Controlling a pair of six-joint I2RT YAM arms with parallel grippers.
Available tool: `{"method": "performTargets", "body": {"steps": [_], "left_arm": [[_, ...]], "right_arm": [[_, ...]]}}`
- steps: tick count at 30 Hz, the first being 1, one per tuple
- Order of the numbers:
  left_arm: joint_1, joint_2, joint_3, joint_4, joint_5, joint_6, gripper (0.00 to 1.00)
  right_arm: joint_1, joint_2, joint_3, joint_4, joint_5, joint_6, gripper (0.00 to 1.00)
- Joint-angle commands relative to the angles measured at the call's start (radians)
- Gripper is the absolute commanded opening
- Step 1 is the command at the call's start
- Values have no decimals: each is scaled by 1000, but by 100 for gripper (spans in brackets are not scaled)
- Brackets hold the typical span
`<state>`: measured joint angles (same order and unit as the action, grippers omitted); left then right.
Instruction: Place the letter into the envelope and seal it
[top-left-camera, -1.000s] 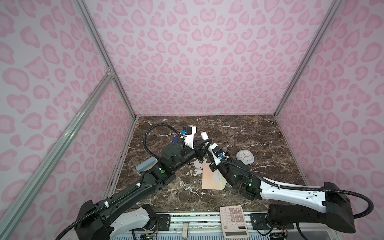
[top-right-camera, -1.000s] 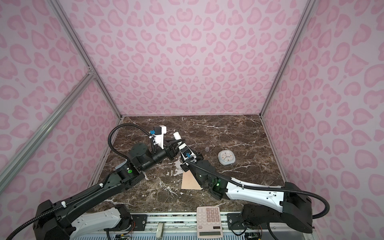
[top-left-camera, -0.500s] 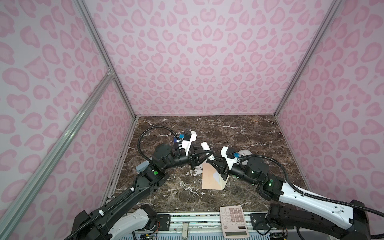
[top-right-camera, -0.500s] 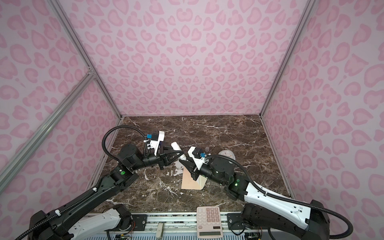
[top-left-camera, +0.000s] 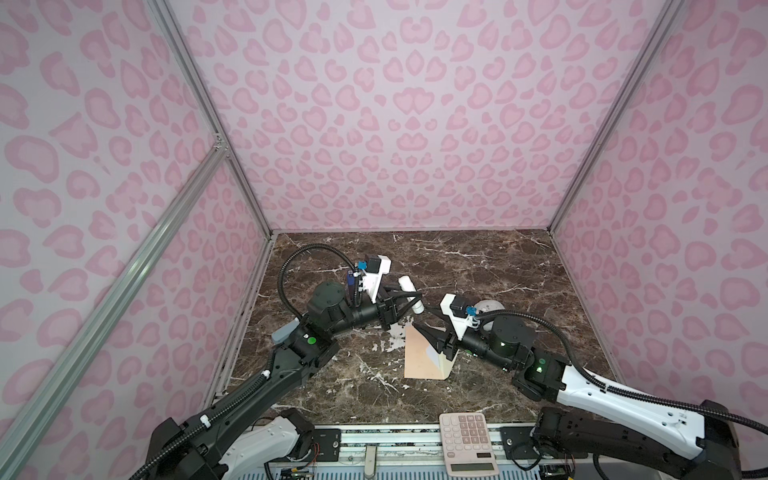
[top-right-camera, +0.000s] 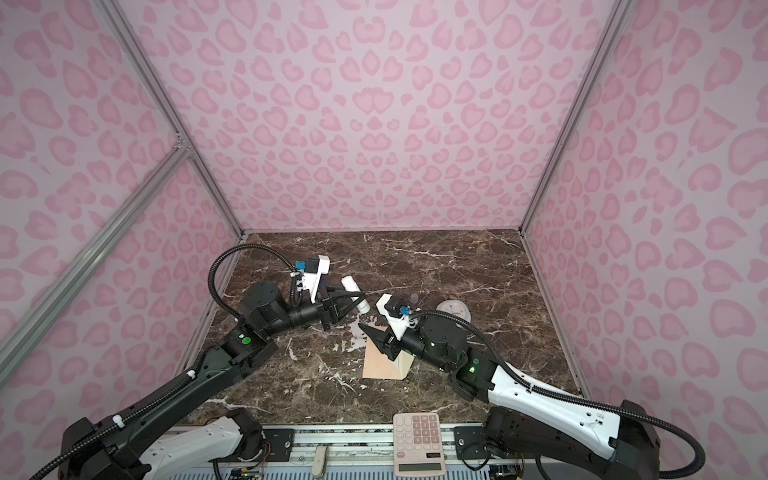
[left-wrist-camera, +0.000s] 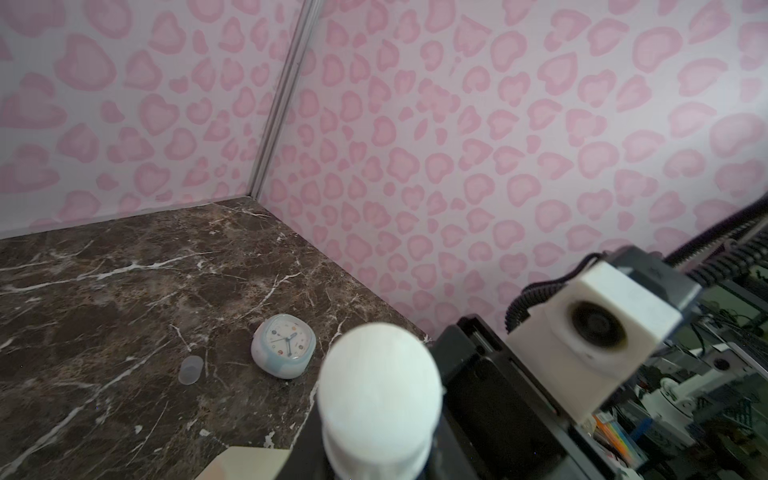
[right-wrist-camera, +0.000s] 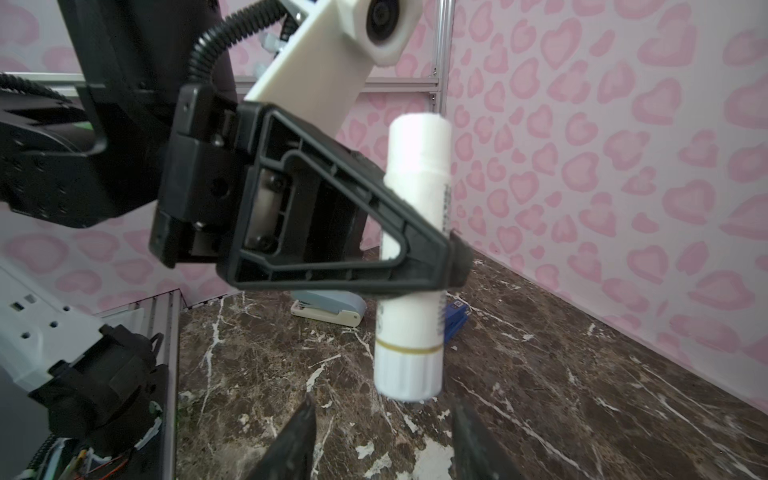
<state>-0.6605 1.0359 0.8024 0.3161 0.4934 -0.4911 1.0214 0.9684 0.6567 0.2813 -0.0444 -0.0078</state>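
The peach envelope (top-left-camera: 417, 359) (top-right-camera: 379, 365) lies flat mid-table, and its paler cream flap (top-left-camera: 448, 362) stands up along the right side. One cream corner of the envelope (left-wrist-camera: 245, 463) shows in the left wrist view. The letter is hidden. My left gripper (top-left-camera: 415, 300) (top-right-camera: 360, 297) (right-wrist-camera: 453, 266) is shut on a white glue stick (top-left-camera: 409, 287) (left-wrist-camera: 380, 395) (right-wrist-camera: 415, 249), held above the table just beyond the envelope. My right gripper (top-left-camera: 424, 332) (top-right-camera: 372, 332) (right-wrist-camera: 382, 440) is open and empty over the envelope's far edge, its tips pointing at the stick's lower end.
A small round clock (top-left-camera: 490, 307) (left-wrist-camera: 284, 345) sits right of the grippers, with a clear cap (left-wrist-camera: 191, 370) near it. A calculator (top-left-camera: 467, 442) rests on the front rail. A stapler (right-wrist-camera: 328, 307) and a blue item (right-wrist-camera: 455, 318) lie by the left wall.
My right gripper has opened and drawn back from the glue stick toward the envelope. The left gripper still grips the stick, and has shifted slightly toward the front.
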Motion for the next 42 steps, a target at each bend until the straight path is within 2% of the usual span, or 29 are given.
{"method": "performTargets", "body": {"steps": [1,3,5,8,11,23,36,42], "left_arm": [[-8,1,31,-85,-261,-17,4],[-32,0,48,-116,-347,-6,4],[-65,9,77,-166,-411,19,4],[-105,41,123,-228,-474,40,4],[-120,62,134,-226,-493,31,4],[-140,87,150,-210,-494,22,4],[-146,96,152,-209,-444,6,4],[-146,111,161,-217,-399,-5,4]], "right_arm": [[61,30,-38,133,282,-87,56],[97,61,-55,208,397,-106,55],[118,87,-64,270,462,-131,53],[120,126,-52,321,488,-137,51],[117,168,14,248,501,-115,50],[111,250,77,255,507,-120,47],[79,292,86,262,502,-112,35],[73,300,83,269,497,-113,32]]}}
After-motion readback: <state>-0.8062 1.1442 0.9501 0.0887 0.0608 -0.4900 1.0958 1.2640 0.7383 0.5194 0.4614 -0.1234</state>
